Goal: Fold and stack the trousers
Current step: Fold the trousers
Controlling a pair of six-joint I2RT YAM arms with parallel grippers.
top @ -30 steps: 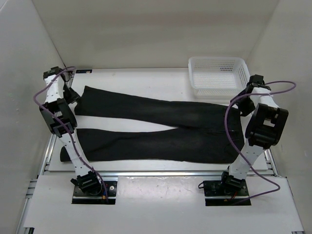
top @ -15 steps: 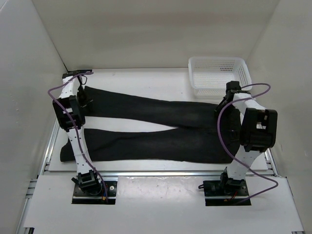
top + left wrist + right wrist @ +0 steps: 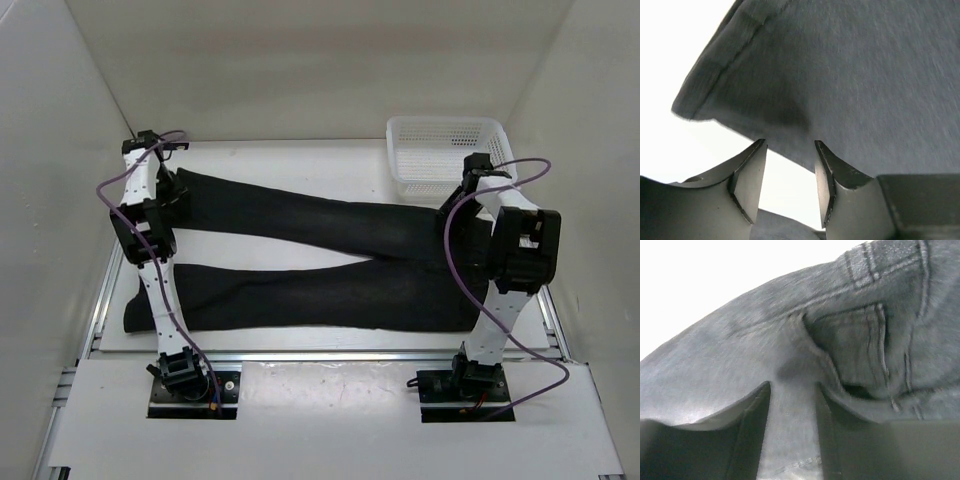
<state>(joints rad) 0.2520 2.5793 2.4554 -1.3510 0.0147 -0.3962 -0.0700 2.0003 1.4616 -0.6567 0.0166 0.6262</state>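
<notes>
The black trousers [image 3: 320, 290] lie spread across the table, legs to the left and waist to the right. My left gripper [image 3: 172, 197] is at the hem end of the far leg. In the left wrist view it [image 3: 790, 143] is open, its tips at the cloth's edge [image 3: 840, 75], with white table showing between the jaws. My right gripper [image 3: 456, 212] is over the far corner of the waist. In the right wrist view it [image 3: 792, 385] is open, its jaws standing on either side of a strip of cloth beside a pocket opening [image 3: 850, 350].
A white mesh basket [image 3: 445, 150] stands at the far right of the table, just behind my right gripper. White walls close in the table on the left, right and back. The near leg's hem [image 3: 135, 315] hangs at the table's left front edge.
Both arms have swung inward and down onto the trousers: the left from the far left corner to the far leg's hem, the right from the table's right edge to the waist.
</notes>
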